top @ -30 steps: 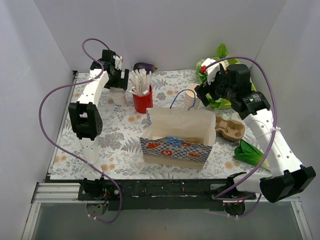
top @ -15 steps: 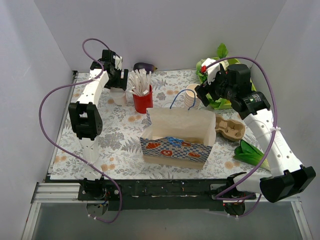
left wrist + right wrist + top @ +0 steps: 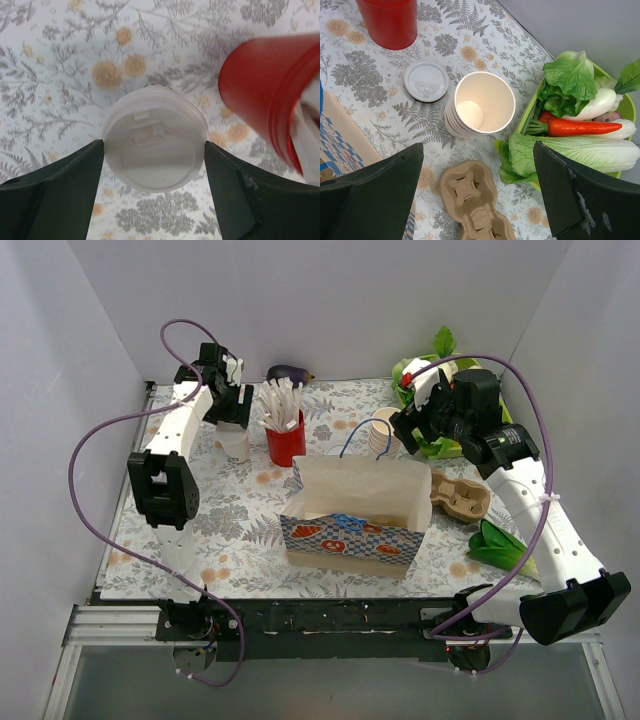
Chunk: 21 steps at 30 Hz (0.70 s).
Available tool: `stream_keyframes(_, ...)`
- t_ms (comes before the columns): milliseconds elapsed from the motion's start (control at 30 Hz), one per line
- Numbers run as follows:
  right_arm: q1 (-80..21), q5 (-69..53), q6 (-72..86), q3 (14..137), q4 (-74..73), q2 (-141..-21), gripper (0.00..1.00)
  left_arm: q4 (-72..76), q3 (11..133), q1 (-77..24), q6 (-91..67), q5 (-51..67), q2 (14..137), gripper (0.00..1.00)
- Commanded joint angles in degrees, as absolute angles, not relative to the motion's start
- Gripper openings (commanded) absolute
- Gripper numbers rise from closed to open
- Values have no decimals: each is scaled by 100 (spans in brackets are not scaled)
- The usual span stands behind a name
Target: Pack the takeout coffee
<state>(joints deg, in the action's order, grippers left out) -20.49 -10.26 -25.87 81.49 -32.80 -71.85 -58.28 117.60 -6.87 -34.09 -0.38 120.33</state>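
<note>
Two fingers (image 3: 60, 190) of the left gripper (image 3: 154, 152) flank the coffee cup (image 3: 236, 446), upper left in the top view, right against its lid (image 3: 152, 142); whether they squeeze yet cannot be told. Close gently and evenly so the paper wall does not buckle, then lift straight up, clear of the red cup (image 3: 265, 95). The right gripper (image 3: 477, 150) gapes wide above the stack of cups (image 3: 480, 105). Since a second ago the left fingers have narrowed and that elbow has shifted toward the frame's left edge; the right arm is unchanged.

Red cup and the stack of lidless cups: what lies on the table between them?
A loose white lid lies flat there; the right wrist view shows it.
</note>
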Motion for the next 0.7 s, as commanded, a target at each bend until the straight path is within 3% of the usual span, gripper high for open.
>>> stream_keyframes(0,-2004,-1046,-2602,8156,-3059,-7163,98,-6283,11111,-677,-3173,174,10629,64)
stream_keyframes(267,-1995,-1099,-2584,8218,-3076,-7286,98,-6653,9327,-650,-2620,1264,9327,56)
stream_keyframes(400,-1986,-1169,-2549,8191,-3067,-7312,98,-6522,8528,-650,-2031,1906,8772,59)
stream_keyframes(667,-1986,-1266,-2496,8130,-3050,-7304,98,-6407,7700,-650,-1126,2127,8376,65)
